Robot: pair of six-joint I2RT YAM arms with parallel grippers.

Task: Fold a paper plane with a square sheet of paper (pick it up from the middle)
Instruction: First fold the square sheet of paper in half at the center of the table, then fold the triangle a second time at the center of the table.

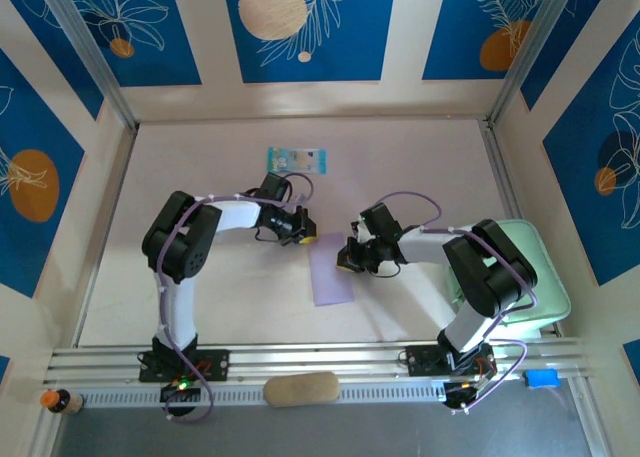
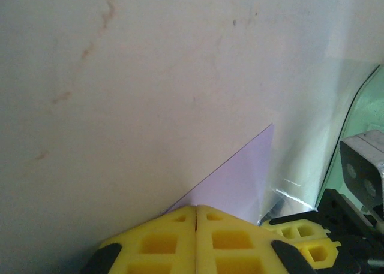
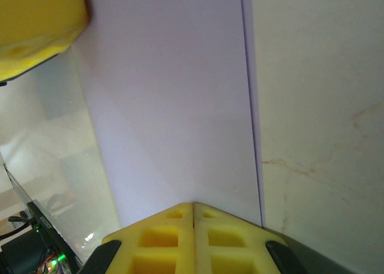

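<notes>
We are working over a pale counter, and the lilac sheet is lying flat on it, near the middle and between our two arms. From above it is showing as a narrow upright strip, longer than it is wide.

Our left pincer is hovering at the sheet's far left corner. In the left wrist view its yellow pads are pressing together along a thin seam with no gap. A pointed corner of the sheet is reaching up from just behind them. We cannot tell whether any paper is caught in the seam.

Our right pincer is sitting over the sheet's upper right edge, pointing left towards the other one. The two tips are standing near each other but apart. In the right wrist view its pads are likewise meeting flush. The sheet is stretching away from them with a doubled edge along its right side and a faint slanting crease. Again we cannot tell whether the paper is being pinched or only touched.

A blue-green packet is lying farther back on the counter, well apart from the sheet. A mint-green tray is sitting at the right, partly under the right arm.
</notes>
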